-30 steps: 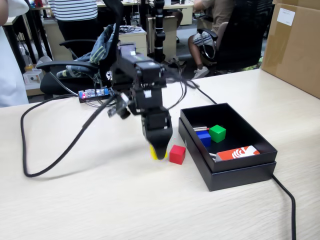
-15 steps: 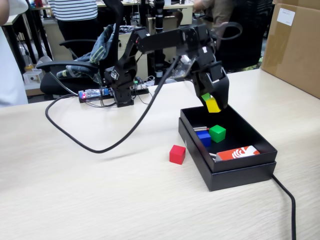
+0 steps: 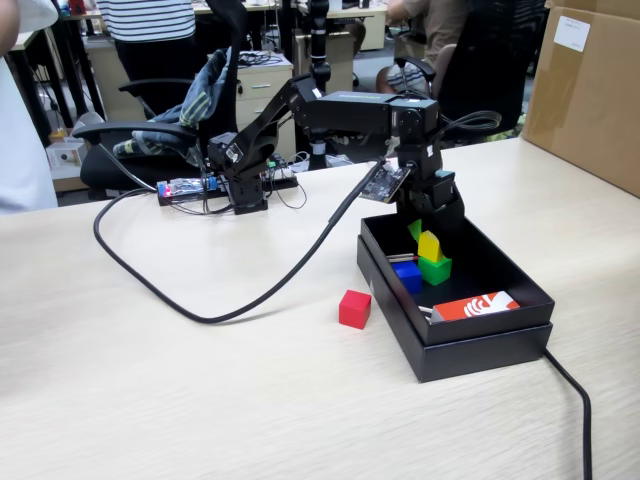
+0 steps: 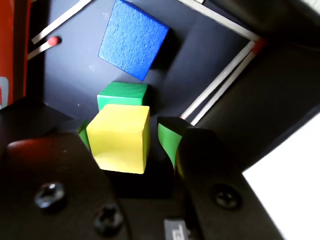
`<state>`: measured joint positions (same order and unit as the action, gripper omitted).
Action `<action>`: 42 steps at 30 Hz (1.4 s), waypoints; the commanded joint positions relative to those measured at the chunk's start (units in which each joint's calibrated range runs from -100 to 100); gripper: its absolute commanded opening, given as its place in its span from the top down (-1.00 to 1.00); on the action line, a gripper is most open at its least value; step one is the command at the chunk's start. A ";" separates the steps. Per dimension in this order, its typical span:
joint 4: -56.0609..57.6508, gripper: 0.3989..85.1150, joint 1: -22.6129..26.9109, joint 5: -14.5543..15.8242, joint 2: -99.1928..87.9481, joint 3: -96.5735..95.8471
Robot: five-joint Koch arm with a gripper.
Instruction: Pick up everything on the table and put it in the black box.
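The black box (image 3: 470, 335) lies on the beige table (image 3: 150, 380) at the right of the fixed view. Inside it are the blue cube (image 3: 406, 272), the green cube (image 3: 437, 269) and the yellow cube (image 3: 429, 245), which rests tilted on the green one. My gripper (image 3: 425, 238) hangs over them, jaws open. In the wrist view the yellow cube (image 4: 120, 137) sits between my gripper's (image 4: 125, 139) green-padded fingers, against the left one, with a gap to the right pad (image 4: 167, 142). The green cube (image 4: 122, 94) and blue cube (image 4: 132, 45) lie beyond. The red cube (image 3: 354, 308) stands on the table, left of the box.
An orange-red card (image 3: 478, 305) lies in the box's near end, with red-tipped sticks (image 4: 50, 41) on its floor. A black cable (image 3: 250, 300) loops across the table. A brown carton (image 3: 590, 90) stands at the far right. Chairs and people are behind the table.
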<state>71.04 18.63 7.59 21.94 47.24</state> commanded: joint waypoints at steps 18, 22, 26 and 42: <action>1.05 -0.09 -14.31 -6.50 -26.59 -11.61; 0.97 -0.09 -14.46 -6.45 -19.36 -10.61; 0.88 -0.09 -14.41 -6.25 -12.36 -8.44; 0.88 0.01 -11.53 -5.91 6.23 3.44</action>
<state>72.20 6.42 1.68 29.71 46.23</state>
